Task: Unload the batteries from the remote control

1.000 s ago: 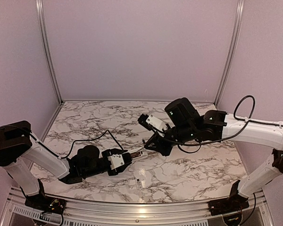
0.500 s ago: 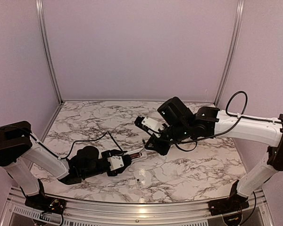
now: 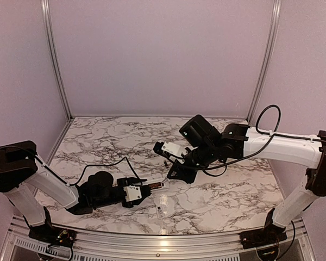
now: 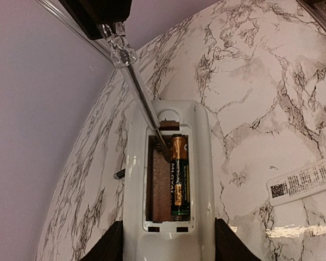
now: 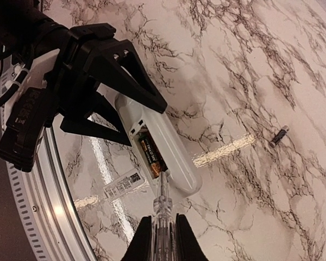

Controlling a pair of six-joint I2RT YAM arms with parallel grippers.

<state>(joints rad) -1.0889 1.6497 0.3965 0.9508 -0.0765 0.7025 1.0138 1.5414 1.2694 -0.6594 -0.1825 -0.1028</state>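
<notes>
Prying is judged to be the step in hand. The remote control [image 4: 202,163], back up at lower centre of the left wrist view, is clamped by the left gripper [image 4: 168,242]. A screwdriver [image 4: 144,103], pinched in the closed right gripper [image 5: 163,236], is set with its tip beside the coppery end of the seated battery [image 4: 179,176]. The neighbouring slot is bare, and a loose battery [image 5: 279,136] lies at the right of the right wrist view. Should the tip slip, the casing could be gouged, or the cell flicked off the table [image 4: 271,81].
</notes>
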